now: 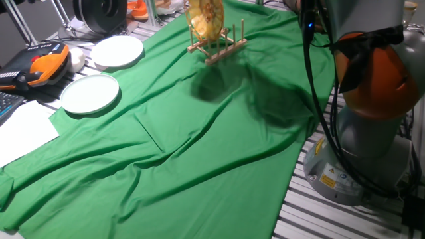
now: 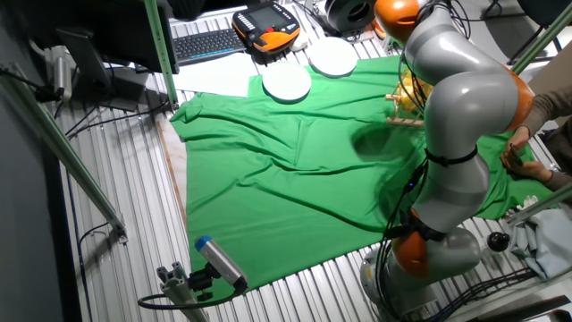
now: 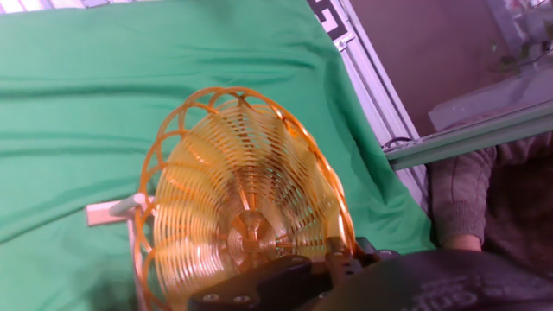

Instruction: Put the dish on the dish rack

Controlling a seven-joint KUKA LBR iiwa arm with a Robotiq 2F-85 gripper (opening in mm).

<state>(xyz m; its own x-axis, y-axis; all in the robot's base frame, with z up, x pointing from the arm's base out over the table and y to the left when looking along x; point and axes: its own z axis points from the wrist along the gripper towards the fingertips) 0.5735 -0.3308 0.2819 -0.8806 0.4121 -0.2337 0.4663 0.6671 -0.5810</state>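
Note:
The dish [image 1: 206, 18], a golden woven wicker bowl, stands on edge between the pegs of the small wooden dish rack [image 1: 222, 48] at the far side of the green cloth. In the hand view the dish [image 3: 242, 216] fills the middle, with a piece of the rack [image 3: 108, 212] showing beside it. My gripper [image 3: 294, 278] is at the bottom of that view, its dark fingers [image 3: 350, 259] against the dish's near rim. In the other fixed view the arm [image 2: 456, 98] hides most of the dish [image 2: 408, 88] and rack [image 2: 402, 118].
Two white plates [image 1: 90, 93] [image 1: 117, 50] lie at the cloth's left edge, beside an orange pendant [image 1: 41, 66] and white paper [image 1: 23, 129]. The green cloth [image 1: 186, 153] is wrinkled. A person's arm [image 3: 484, 199] is beyond the table's edge near the rack.

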